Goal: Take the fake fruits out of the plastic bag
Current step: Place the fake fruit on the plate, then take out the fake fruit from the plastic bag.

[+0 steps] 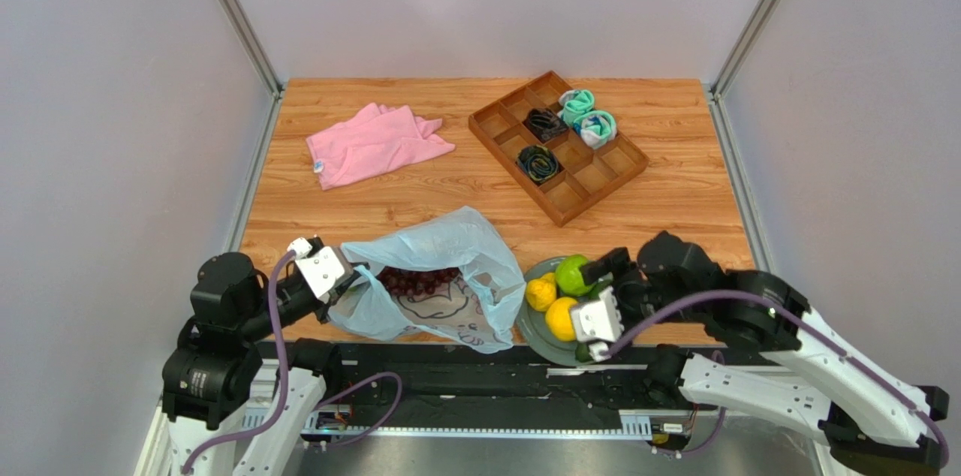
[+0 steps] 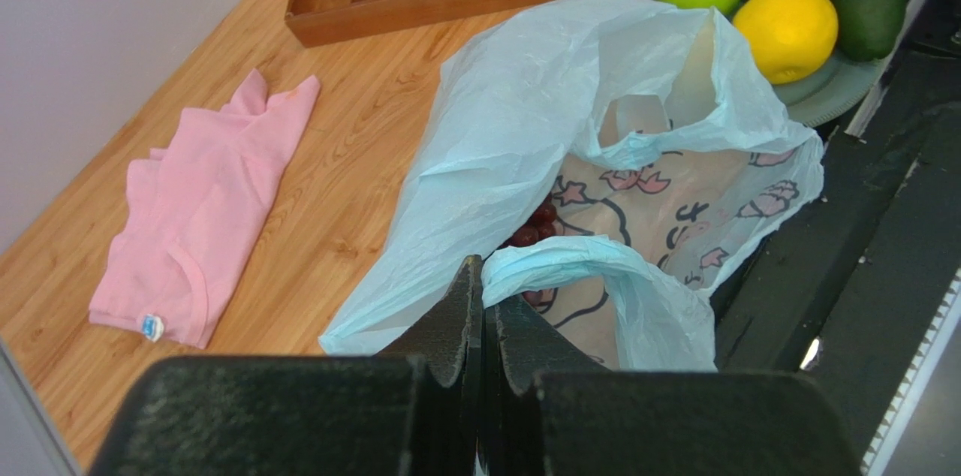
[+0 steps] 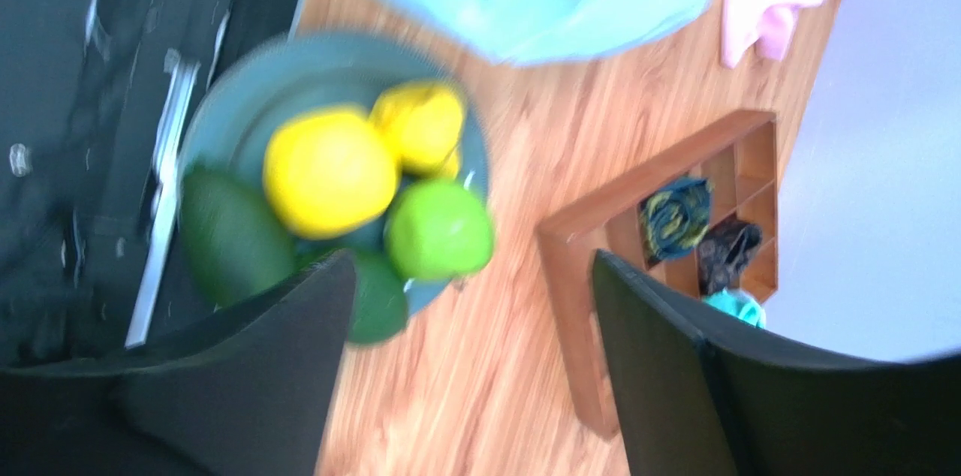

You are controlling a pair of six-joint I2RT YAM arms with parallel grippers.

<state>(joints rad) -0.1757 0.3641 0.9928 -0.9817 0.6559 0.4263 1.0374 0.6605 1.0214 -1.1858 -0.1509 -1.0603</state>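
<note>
The pale-blue plastic bag point(image 1: 434, 279) lies on its side at the table's near edge, cartoon print facing up. My left gripper point(image 2: 487, 273) is shut on one of its loop handles. Dark red grapes point(image 2: 536, 231) show inside the bag's mouth. To the bag's right, a grey-green plate point(image 1: 532, 332) holds two lemons point(image 3: 328, 170), a lime-green apple point(image 3: 439, 229) and two dark green avocados point(image 3: 231, 234). My right gripper point(image 3: 474, 262) hangs open high above the plate, with nothing between its fingers. The right wrist view is blurred.
A pink cloth point(image 1: 372, 144) lies at the back left. A wooden divided tray point(image 1: 558, 147) with rolled socks sits at the back right. A black rail point(image 1: 474, 369) runs along the near edge beneath the bag and plate. Grey walls close in both sides.
</note>
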